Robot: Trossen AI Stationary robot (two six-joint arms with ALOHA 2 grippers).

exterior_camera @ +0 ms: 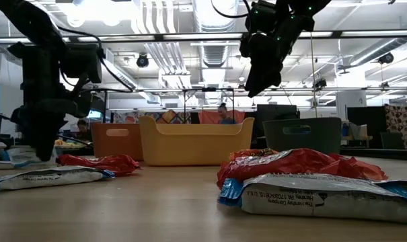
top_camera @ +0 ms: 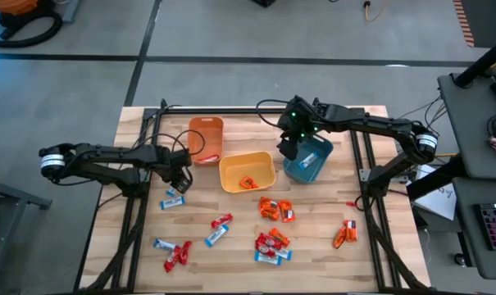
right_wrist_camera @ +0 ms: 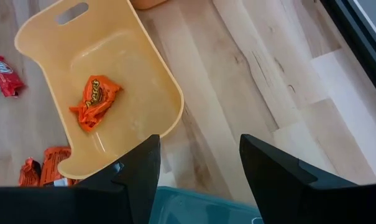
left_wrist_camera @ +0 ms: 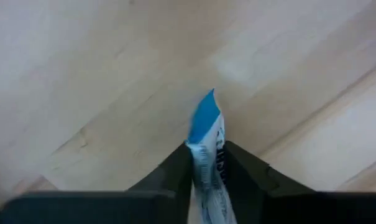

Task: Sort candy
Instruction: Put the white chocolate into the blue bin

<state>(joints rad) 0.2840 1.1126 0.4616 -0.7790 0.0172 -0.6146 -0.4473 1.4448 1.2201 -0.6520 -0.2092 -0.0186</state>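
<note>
Three plastic bins stand in a row near the table's (top_camera: 149, 279) far edge: an orange bin (top_camera: 206, 139) toward the left, a yellow bin (top_camera: 247, 171) in the middle, and a teal bin (top_camera: 308, 160) toward the right. A black frame bar runs along the far edge. A desk (top_camera: 475, 123) stands beyond the right edge.

Grey floor (top_camera: 231, 33), perhaps concrete

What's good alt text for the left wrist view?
The left claw grips a blue-and-white candy bar between its two dark fingers, with one end of the bar sticking out past them. Behind it is only pale wooden tabletop.
</note>
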